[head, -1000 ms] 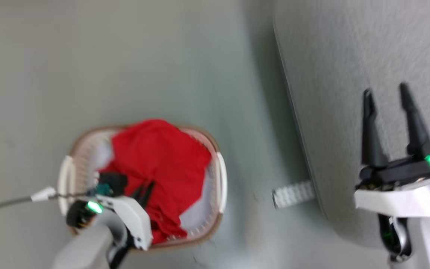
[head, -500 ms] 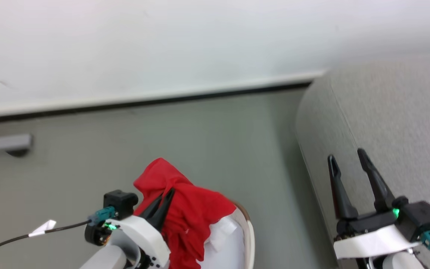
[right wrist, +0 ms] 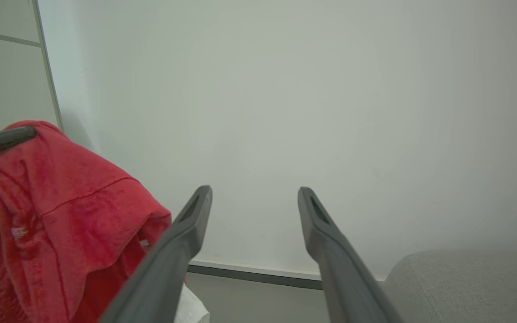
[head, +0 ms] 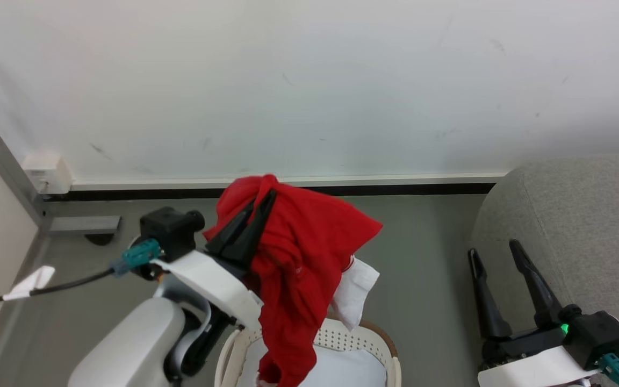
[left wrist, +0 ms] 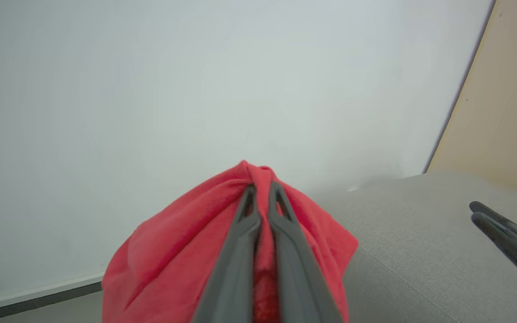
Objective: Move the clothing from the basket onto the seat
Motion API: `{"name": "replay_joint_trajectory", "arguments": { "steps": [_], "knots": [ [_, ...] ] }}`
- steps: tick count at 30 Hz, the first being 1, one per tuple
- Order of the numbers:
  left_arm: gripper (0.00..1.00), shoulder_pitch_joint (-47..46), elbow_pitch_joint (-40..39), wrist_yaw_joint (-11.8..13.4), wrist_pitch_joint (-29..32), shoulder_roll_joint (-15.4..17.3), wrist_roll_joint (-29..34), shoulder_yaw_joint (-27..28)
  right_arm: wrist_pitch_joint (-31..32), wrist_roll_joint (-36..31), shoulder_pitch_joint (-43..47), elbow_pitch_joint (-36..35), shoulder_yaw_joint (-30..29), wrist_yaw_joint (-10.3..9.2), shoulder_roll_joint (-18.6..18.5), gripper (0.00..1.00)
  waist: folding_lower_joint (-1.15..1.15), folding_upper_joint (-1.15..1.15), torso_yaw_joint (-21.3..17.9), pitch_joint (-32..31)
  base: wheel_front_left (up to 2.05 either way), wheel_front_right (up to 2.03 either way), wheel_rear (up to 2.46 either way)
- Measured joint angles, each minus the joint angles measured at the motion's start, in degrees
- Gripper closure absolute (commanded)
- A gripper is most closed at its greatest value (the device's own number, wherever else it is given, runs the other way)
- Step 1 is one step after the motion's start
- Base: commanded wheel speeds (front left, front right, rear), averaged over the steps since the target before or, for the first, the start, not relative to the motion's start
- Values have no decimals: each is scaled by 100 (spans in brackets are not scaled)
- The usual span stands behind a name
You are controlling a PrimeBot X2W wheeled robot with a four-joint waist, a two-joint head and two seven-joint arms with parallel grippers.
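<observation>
- left end effector (head: 267, 194) angled up, fingers pressed together, pinching the clothing's (head: 299, 258) bunched top
- soft red fabric hangs in loose folds over the perforated white basket (head: 342, 339)
- right end effector (head: 492, 250) spread wide, empty, beside the rounded grey fabric seat (head: 583, 215)

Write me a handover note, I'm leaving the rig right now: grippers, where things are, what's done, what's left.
Left gripper: jaws shut on the clothing, held up in front of the wall.
Right gripper: open, empty, by the seat.
The clothing's lower end hangs over the basket; a white cloth dangles beside it, perhaps snagged.
Done: grasp and lift.
Left: carry it right to the seat, release; watch the white cloth.
</observation>
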Motion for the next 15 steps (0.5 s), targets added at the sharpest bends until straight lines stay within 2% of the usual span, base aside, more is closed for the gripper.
{"name": "replay_joint_trajectory", "arguments": {
  "steps": [9,15],
  "knots": [
    [100,-77,-492,224,288,177,0,62,0,49,2,-9,272,0,-1,0,2,0,-17,50,0,0,0],
    [100,-68,-505,246,302,177,0,18,0,140,-4,25,569,0,-132,0,2,0,-12,74,0,0,0]
  ]
}}
